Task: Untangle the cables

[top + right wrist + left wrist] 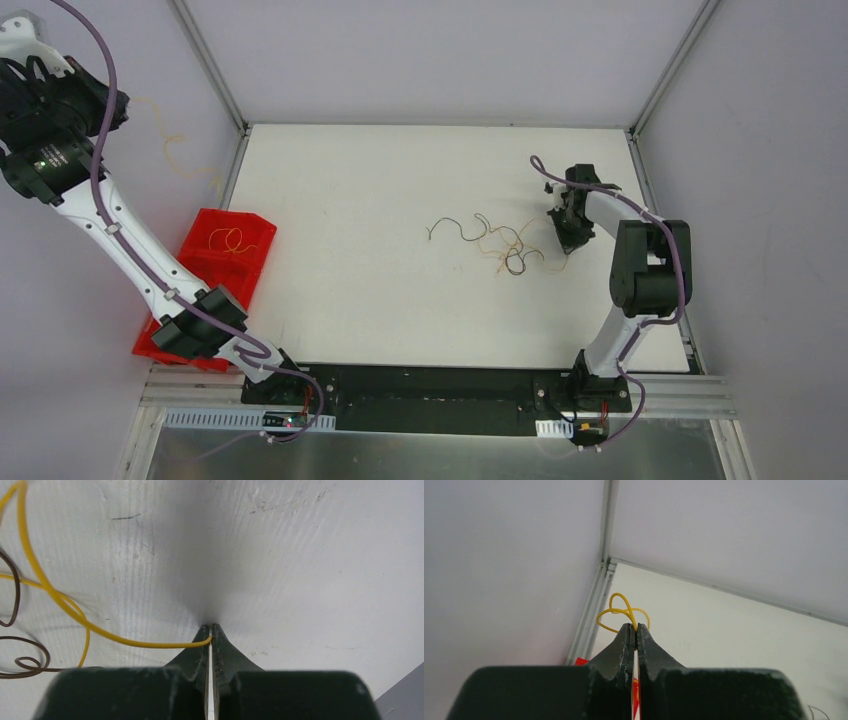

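My left gripper (pixel 634 626) is raised high beyond the table's left edge, shut on a yellow cable (pixel 621 612) that loops just past its tips. In the top view that strand (pixel 175 150) trails down the left wall, and a yellow loop (pixel 232 240) lies in the red bin (pixel 240 275). My right gripper (pixel 210 628) is down at the table, shut on the end of an orange-yellow cable (pixel 125 641). A tangle (pixel 505 248) of orange-yellow and dark cable lies just left of the right gripper (pixel 568 238). A dark cable (pixel 15 630) curls at the left of the right wrist view.
The red bin sits off the table's left edge, under the left arm. A metal frame rail (pixel 235 165) runs along the left side of the white table (pixel 360 300). Grey walls enclose the back and both sides.
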`<state>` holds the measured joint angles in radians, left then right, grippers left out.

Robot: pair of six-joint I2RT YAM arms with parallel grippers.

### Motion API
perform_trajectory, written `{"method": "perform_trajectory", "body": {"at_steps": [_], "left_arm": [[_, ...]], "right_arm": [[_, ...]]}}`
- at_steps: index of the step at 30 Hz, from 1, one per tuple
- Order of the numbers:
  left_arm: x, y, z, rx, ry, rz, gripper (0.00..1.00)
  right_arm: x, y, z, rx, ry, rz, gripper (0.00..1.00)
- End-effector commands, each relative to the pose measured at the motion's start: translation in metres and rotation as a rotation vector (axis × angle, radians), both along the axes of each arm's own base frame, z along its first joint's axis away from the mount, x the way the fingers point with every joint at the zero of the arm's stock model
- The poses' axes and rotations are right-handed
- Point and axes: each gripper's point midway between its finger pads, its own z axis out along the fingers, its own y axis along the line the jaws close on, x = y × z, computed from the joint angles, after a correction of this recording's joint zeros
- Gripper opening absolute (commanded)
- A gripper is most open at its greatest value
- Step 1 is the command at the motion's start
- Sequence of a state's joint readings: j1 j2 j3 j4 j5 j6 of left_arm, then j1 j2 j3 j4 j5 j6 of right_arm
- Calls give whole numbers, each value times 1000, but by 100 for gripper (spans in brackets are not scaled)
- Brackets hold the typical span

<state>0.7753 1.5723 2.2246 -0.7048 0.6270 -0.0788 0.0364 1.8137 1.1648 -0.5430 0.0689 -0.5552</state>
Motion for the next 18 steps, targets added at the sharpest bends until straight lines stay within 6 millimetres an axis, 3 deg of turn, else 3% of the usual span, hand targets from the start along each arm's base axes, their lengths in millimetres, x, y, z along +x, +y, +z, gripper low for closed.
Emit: {"method": "perform_trajectory", "body": {"at_steps": [1, 11, 18], "left_arm": [[-5, -35, -1, 4, -5, -169, 0], [-13, -40, -51, -17, 113, -185, 0], [-16, -19, -101, 8, 237, -118, 0]], "right_arm": [[-41, 4, -16, 48, 182, -8, 0], [-33, 31, 2, 186, 188, 6, 0], [-32, 46, 12, 233, 194, 14, 0]]}}
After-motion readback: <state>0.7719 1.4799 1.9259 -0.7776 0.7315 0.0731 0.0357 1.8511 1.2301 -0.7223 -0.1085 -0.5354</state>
